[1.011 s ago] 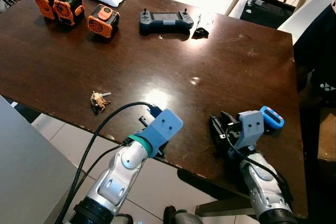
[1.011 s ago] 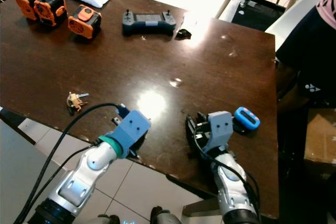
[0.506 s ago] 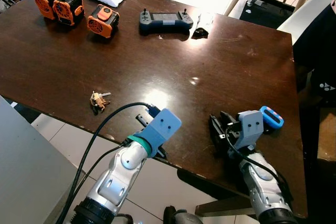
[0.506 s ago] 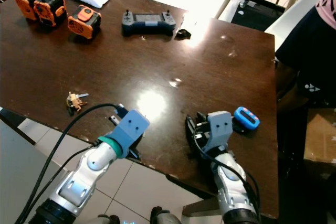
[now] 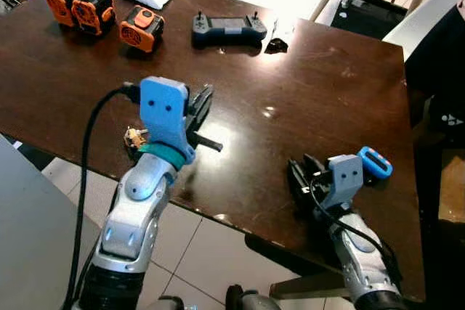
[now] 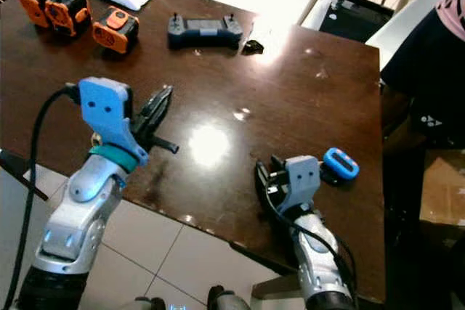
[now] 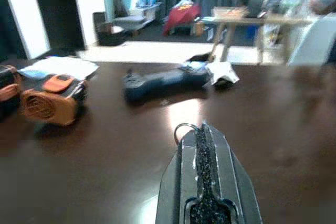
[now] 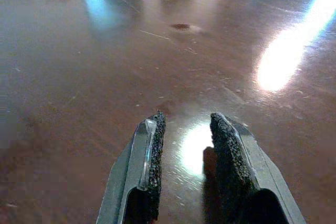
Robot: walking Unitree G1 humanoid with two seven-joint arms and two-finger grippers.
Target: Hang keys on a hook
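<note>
The keys (image 5: pixel 135 136) lie on the dark table (image 5: pixel 327 92) near its front edge, just left of and below the raised, closed left gripper (image 5: pixel 202 103), far nearer it than the slightly parted right gripper (image 5: pixel 299 178).

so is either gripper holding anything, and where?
Apparently a thin metal ring, at the left gripper's fingertips. Left gripper is shut, above the table; the keys lie on it. Right gripper is open, empty.

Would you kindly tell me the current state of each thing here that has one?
keys: lying on the table, ungripped.
left gripper: shut, above the table.
right gripper: open, low over the table.
controller: lying flat, untouched.
</note>
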